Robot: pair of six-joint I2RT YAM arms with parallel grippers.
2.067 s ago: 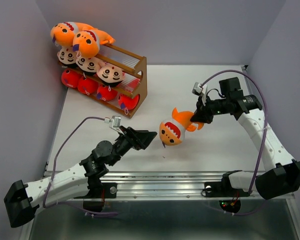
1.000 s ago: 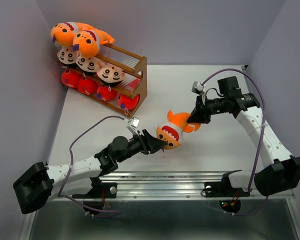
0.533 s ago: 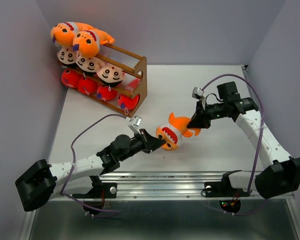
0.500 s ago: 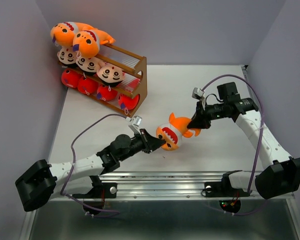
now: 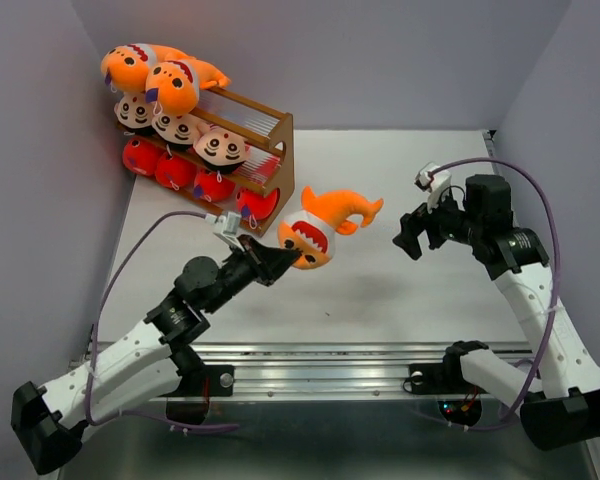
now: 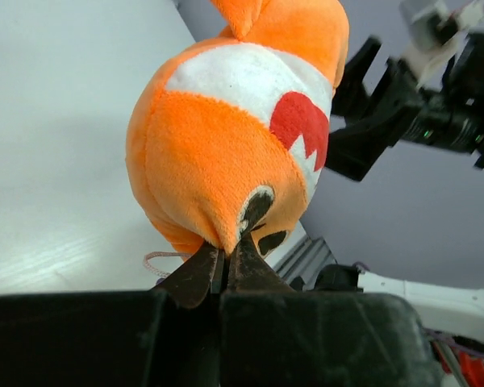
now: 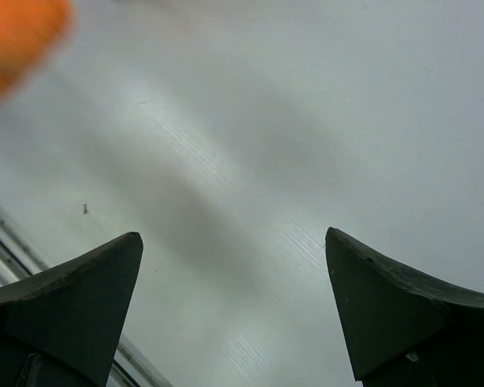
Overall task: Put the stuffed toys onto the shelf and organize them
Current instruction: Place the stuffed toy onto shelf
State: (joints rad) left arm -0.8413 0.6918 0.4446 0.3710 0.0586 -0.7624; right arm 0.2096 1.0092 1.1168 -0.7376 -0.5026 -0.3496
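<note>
The left gripper (image 5: 270, 262) is clenched on a thin pinch of plush at the lower face of an orange shark (image 5: 315, 228), holding the toy clear of the worktop (image 5: 380, 290) with its tail toward 2 o'clock. The wrist view shows the fingertips (image 6: 195, 276) meeting on little more than a fold of fabric, so the hold looks slight.

At the gripper's 11 o'clock stands the shelf (image 5: 283, 160). Its top tier carries two orange sharks (image 5: 155, 75) at the far-left end, with cartoon boys (image 5: 180, 128) below them and red sharks (image 5: 195, 180) on the lowest tier.

The likely step is carrying the held shark to the bare rods on the top tier. It would be done best slowly, coming in over the side panel and setting the toy beside its fellows before letting go.

At the shark's 3 o'clock, well apart, the right gripper (image 5: 410, 232) hangs released and empty.
</note>
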